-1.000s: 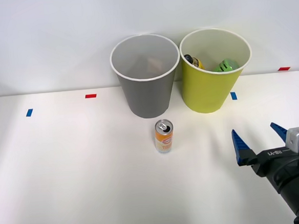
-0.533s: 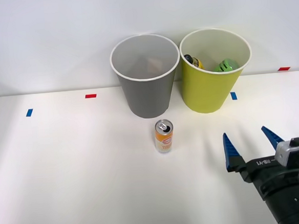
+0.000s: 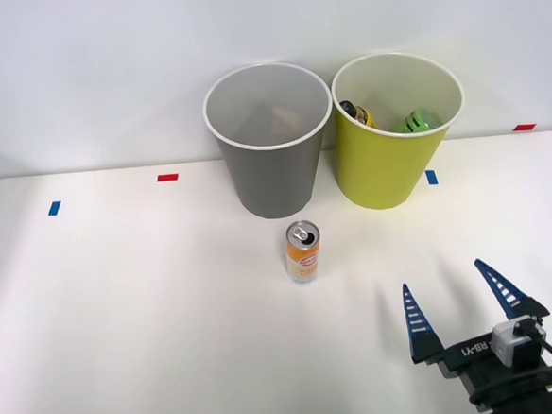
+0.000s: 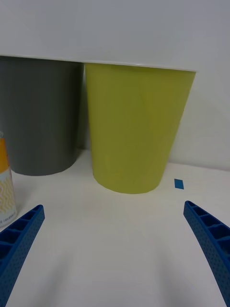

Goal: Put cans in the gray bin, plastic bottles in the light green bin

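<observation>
Claw spread and empty, drawn back toward the near edge of the white surface within the last second, well apart from upright can standing before gray bin, not yet grasped, bottles already in light green bin.

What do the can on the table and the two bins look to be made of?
The can looks like thin metal: silvery top with a pull-tab opening, printed orange-and-white wall. The gray bin and the light green bin look like moulded plastic: smooth, matte, tapered walls of even colour with white rims.
</observation>
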